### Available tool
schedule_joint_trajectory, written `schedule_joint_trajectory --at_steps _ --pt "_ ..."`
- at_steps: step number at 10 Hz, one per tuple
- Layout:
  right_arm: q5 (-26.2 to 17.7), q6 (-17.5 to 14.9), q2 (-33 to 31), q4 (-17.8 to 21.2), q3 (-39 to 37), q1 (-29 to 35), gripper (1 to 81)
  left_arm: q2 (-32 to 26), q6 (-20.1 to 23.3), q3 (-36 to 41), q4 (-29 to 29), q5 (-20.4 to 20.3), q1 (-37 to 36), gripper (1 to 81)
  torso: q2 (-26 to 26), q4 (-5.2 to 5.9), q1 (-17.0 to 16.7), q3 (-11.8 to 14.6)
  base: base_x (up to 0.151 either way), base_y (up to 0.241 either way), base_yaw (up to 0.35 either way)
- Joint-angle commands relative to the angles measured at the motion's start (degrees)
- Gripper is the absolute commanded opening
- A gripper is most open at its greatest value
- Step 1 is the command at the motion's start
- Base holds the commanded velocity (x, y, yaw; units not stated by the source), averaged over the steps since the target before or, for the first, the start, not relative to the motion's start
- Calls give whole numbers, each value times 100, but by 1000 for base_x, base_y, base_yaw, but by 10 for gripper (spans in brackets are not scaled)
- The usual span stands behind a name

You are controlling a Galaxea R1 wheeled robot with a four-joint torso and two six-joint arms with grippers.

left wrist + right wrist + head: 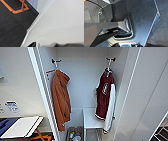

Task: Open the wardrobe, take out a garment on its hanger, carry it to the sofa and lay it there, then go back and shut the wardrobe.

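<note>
— Where is the jacket (104,94)?

— Inside the open wardrobe (82,79), on the right. It is maroon with white sleeves and hangs on a white hanger (108,69) from a dark hook (110,59) near the top.

— What else is in there?

— An orange jacket (60,99) hangs from another hook on the left, well apart from the maroon one. Below the maroon jacket stands a white shelf unit (90,118), and beside it a box of small items (75,135) sits on the wardrobe floor.

— Anything near the doorway?

— The left door (42,92) stands open edge-on. Left of it there is a white-topped table (22,126) on an orange frame (16,9) over dark carpet (11,27).

— And the tools?

— I cannot tell how open either one is, or whether it holds anything.
</note>
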Motion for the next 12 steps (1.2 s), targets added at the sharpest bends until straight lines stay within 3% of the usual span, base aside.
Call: schedule_joint_trajectory --at_steps 1,3,6,7,8,10,12 --pt "-339 -24 -14 -65 62 227 811 -181 30 -69 -407 81 -439 811 0 0 0 0 0 0 0" --pt "-348 -24 -5 -74 71 244 811 -496 30 -69 -715 47 -132 811 0 0 0 0 0 0 0" --pt "-418 -33 3 -83 71 262 811 -657 133 -42 -489 72 351 811 0 0 0 0 0 0 0" --pt "-418 -33 47 -100 71 297 811 -454 635 -25 443 81 597 811 0 0 0 0 0 0 0" --pt "-470 -24 91 -144 71 341 811 -278 803 -16 1320 98 791 811 0 0 0 0 0 0 0" --pt "-620 -24 144 -205 45 411 811 -225 812 80 2644 467 1080 811 0 0 0 0 0 0 0" --pt "-620 -24 144 -215 27 437 811 -425 795 411 4292 502 1449 811 0 0 0 0 0 0 0"
